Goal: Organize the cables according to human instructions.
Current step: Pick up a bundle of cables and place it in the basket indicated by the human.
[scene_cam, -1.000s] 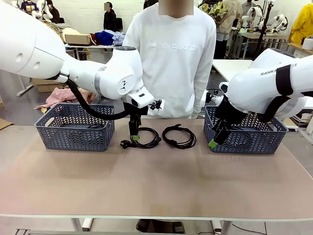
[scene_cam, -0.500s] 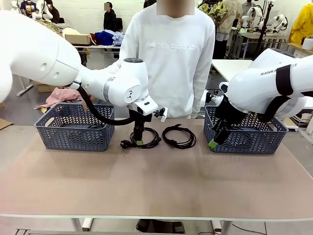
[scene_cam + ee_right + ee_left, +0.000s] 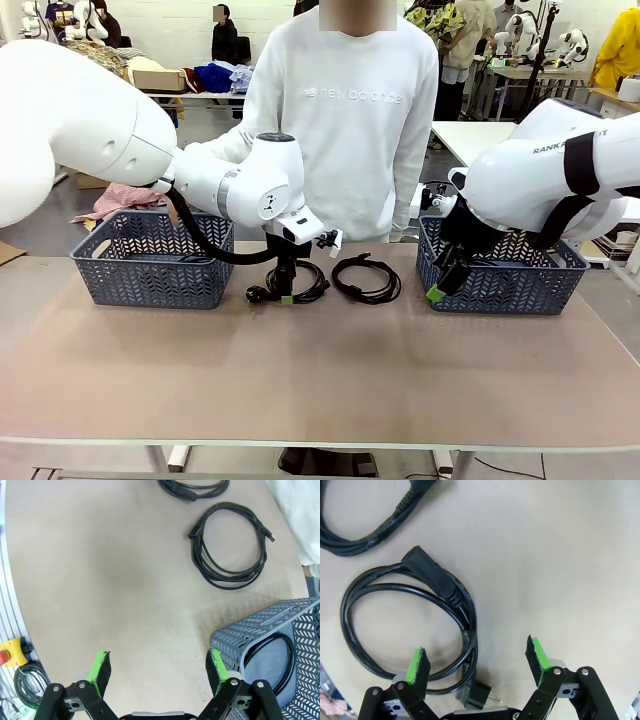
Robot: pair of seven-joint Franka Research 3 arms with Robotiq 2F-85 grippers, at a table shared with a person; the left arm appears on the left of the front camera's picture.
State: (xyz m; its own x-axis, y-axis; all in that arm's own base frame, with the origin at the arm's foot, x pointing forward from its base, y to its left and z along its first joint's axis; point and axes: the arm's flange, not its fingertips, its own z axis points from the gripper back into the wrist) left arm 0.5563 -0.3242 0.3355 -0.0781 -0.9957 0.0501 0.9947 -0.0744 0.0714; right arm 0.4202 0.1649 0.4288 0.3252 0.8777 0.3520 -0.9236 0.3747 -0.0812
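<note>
Two black coiled cables lie on the table in front of the human in the white sweatshirt: a left cable with a round plug and a right cable. My left gripper hangs open just above the left cable, its green pads straddling the coil's near edge and plug. My right gripper stands open beside the right basket, away from the right cable. A third cable lies inside that basket.
A second blue-grey basket stands at the table's left with something dark inside. The near half of the table is bare. A yellow box with a red button sits off the table edge in the right wrist view.
My left arm has swung right and down, bringing its open gripper lower over the left cable. The right arm and both cables have not moved.
</note>
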